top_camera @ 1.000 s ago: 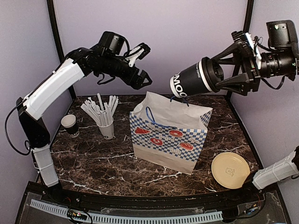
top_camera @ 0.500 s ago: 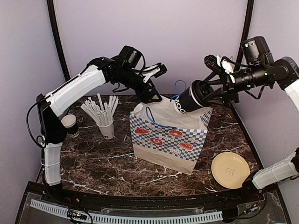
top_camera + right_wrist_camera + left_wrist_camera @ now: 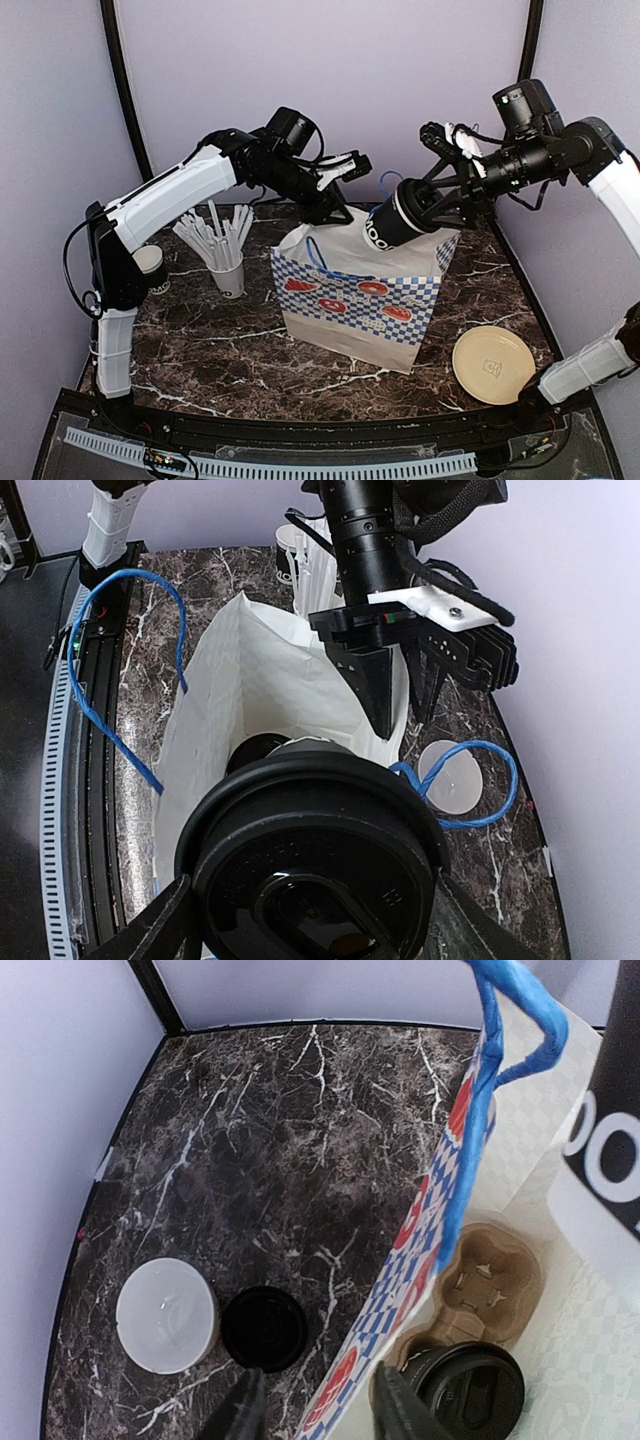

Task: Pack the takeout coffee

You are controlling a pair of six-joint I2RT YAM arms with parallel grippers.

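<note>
One cup [image 3: 393, 222], clamped in right pincer [image 3: 428, 203], tilts above the bag [image 3: 350, 300] mid-frame — lower it next; left pincer [image 3: 320, 1412] straddles rim, grip unclear.

The bag [image 3: 355, 305] is standing mid-table with its mouth gaping upward. The left gripper [image 3: 320, 1415] is straddling the mouth's rim, and the held cup [image 3: 392, 224] is hanging over the opposite side. Inside, a packed cup [image 3: 468, 1390] is filling one carrier [image 3: 490, 1280] slot; the neighbouring slot is sitting free.
</note>
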